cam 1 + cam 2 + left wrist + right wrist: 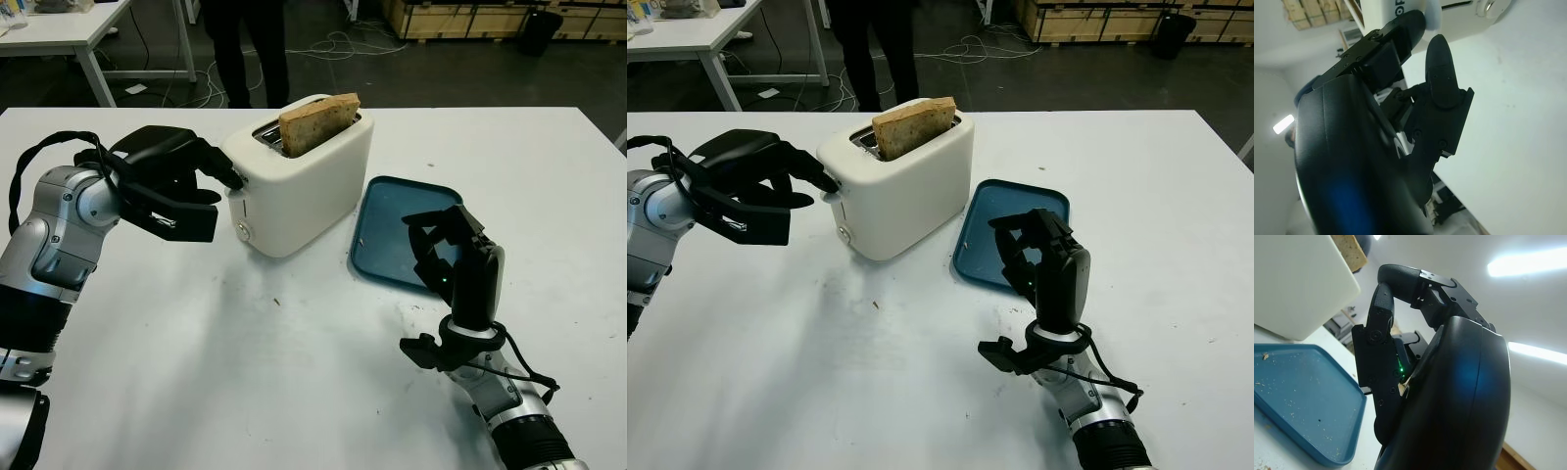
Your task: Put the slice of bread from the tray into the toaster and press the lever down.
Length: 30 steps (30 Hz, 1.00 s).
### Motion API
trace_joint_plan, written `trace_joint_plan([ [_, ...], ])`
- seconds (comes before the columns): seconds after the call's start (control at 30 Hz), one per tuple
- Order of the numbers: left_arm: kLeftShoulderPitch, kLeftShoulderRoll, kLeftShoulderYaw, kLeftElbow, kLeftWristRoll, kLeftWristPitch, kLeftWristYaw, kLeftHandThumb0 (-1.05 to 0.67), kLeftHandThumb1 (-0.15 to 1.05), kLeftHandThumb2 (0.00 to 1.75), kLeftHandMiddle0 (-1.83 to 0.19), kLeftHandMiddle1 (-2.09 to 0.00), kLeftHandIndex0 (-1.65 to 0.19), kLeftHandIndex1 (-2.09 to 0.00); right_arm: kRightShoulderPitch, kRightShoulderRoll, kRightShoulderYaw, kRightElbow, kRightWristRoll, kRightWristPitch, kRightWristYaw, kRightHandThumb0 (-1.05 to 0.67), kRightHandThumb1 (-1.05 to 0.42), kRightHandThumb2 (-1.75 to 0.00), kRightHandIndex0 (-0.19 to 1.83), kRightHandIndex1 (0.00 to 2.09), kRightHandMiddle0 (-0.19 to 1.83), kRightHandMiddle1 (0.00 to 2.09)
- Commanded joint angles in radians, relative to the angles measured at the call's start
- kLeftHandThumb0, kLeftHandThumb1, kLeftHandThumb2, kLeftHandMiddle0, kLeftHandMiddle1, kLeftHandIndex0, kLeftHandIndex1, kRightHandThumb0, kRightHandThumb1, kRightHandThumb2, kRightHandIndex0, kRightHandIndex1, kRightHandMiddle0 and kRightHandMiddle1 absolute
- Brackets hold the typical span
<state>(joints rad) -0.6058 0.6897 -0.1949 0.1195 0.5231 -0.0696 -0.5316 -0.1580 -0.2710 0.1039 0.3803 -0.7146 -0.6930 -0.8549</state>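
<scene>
A white toaster stands mid-table with a brown slice of bread sticking up out of its slot. My left hand is at the toaster's near-left end, its fingertips touching the white lever, and it holds nothing. The blue tray lies to the right of the toaster with only crumbs in it. My right hand hovers upright over the tray's near edge, fingers curled, holding nothing.
A round knob sits low on the toaster's end face below the lever. A person in dark trousers stands behind the table's far edge. Cables lie on the floor beyond. Bare white tabletop spreads in front.
</scene>
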Motion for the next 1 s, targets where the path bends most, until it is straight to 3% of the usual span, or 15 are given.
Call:
trace_joint_plan([
  [0.0, 0.041, -0.062, -0.049, 0.031, 0.009, 0.045, -0.005, -0.15, 0.88, 0.40, -0.79, -0.52, -0.84, 0.00, -0.007, -0.007, -0.007, 0.002, -0.005, -0.002, -0.019, -0.31, -0.92, -0.39, 0.73, 1.75, 0.53, 1.59],
  [0.07, 0.079, -0.184, -0.134, 0.154, 0.048, 0.091, 0.064, -0.17, 0.91, 0.34, -0.75, -0.46, -0.87, -0.02, -0.004, -0.009, -0.009, 0.008, 0.002, -0.011, -0.024, -0.31, -0.92, -0.39, 0.73, 1.75, 0.52, 1.65],
  [0.2, 0.136, -0.530, -0.240, 0.576, 0.081, 0.123, 0.366, -0.23, 0.92, 0.45, -0.80, -0.49, -0.92, -0.05, -0.005, -0.014, -0.016, 0.037, 0.016, -0.027, -0.029, -0.30, -0.92, -0.40, 0.73, 1.75, 0.50, 1.69],
  [0.3, 0.174, -0.654, -0.274, 0.652, 0.074, 0.151, 0.432, -0.26, 0.92, 0.49, -0.75, -0.56, -0.94, -0.05, -0.005, -0.023, -0.016, 0.037, 0.018, -0.040, -0.022, -0.30, -0.92, -0.40, 0.73, 1.75, 0.51, 1.65],
  [0.43, 0.164, -0.656, -0.310, 0.639, 0.092, 0.180, 0.401, -0.24, 0.92, 0.42, -0.68, -0.72, -0.96, -0.06, -0.012, -0.041, -0.021, 0.036, 0.008, -0.046, -0.026, -0.31, -0.92, -0.40, 0.74, 1.75, 0.51, 1.63],
  [0.73, 0.187, -0.599, -0.310, 0.539, 0.082, 0.174, 0.393, -0.22, 0.92, 0.46, -0.63, -0.76, -0.92, -0.04, -0.010, -0.033, -0.012, 0.025, 0.004, -0.035, -0.026, -0.31, -0.92, -0.41, 0.75, 1.75, 0.51, 1.65],
  [0.83, 0.204, -0.576, -0.307, 0.478, 0.072, 0.171, 0.382, -0.22, 0.92, 0.46, -0.64, -0.77, -0.94, -0.05, -0.013, -0.036, -0.010, 0.031, -0.007, -0.042, -0.040, -0.30, -0.92, -0.41, 0.75, 1.75, 0.51, 1.66],
  [0.97, 0.256, -0.528, -0.286, 0.311, 0.032, 0.161, 0.363, -0.25, 0.92, 0.50, -0.66, -0.79, -0.96, -0.06, -0.011, -0.036, -0.007, 0.039, 0.000, -0.053, -0.036, -0.29, -0.92, -0.40, 0.74, 1.75, 0.49, 1.67],
])
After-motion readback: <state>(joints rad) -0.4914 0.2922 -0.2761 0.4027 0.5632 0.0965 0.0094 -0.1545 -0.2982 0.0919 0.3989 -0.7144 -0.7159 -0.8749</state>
